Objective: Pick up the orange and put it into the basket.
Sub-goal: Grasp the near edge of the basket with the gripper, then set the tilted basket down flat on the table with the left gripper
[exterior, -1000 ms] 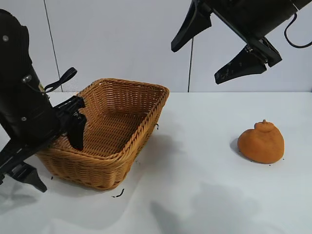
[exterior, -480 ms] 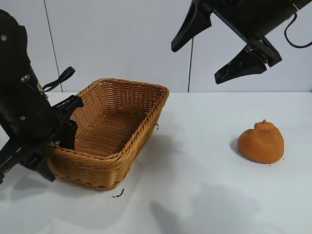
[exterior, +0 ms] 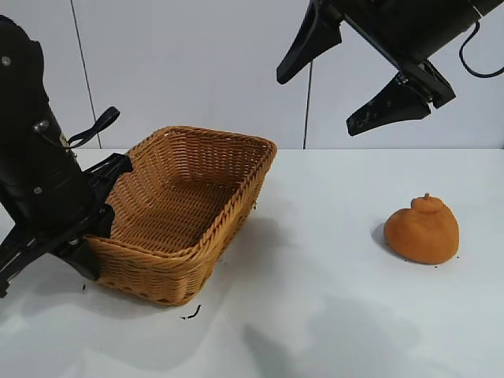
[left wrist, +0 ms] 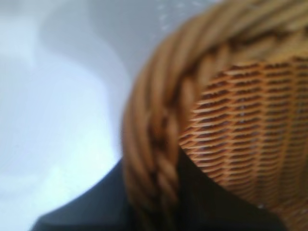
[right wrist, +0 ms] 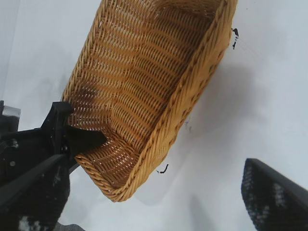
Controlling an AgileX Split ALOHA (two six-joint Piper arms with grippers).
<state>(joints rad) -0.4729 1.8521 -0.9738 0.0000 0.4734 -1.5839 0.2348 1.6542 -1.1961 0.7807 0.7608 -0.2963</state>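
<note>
The orange sits on the white table at the right, by itself. The wicker basket stands at the left, slightly tilted. My left gripper is shut on the basket's braided rim at its near left corner, one finger inside and one outside; the left wrist view shows the rim running between the two dark fingers. The right wrist view shows the basket with the left gripper on its corner. My right gripper hangs open and empty high above the table, between the basket and the orange.
Small black scraps lie on the table by the basket's front and by its right corner. A white wall stands behind the table.
The left gripper has stayed almost where it was and has closed over the basket's near left rim. The basket has shifted and tipped slightly. The right arm and the orange have not moved.
</note>
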